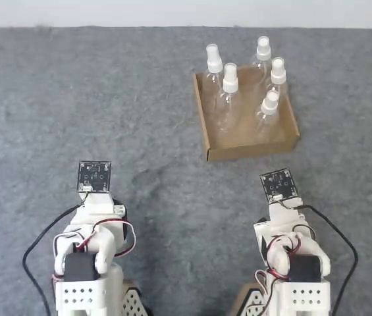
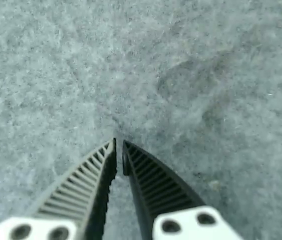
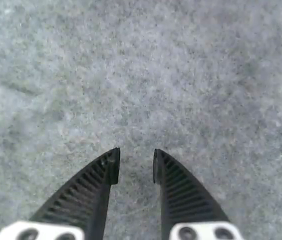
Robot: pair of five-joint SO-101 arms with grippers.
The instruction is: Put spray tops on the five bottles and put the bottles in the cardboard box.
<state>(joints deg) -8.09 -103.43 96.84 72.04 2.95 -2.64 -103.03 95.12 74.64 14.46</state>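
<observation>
Nothing legible here: the box (image 1: 202,118) shows plain cardboard, the 5 bottles (image 1: 228,99) carry no label I can make out, and any marks on the 2 wrist boards (image 1: 94,176) are too small to read.

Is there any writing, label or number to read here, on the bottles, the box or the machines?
None can be read.
The five bottles are clear and unlabelled, the cardboard box is unprinted, and the small black boards on the arms show nothing legible.
</observation>
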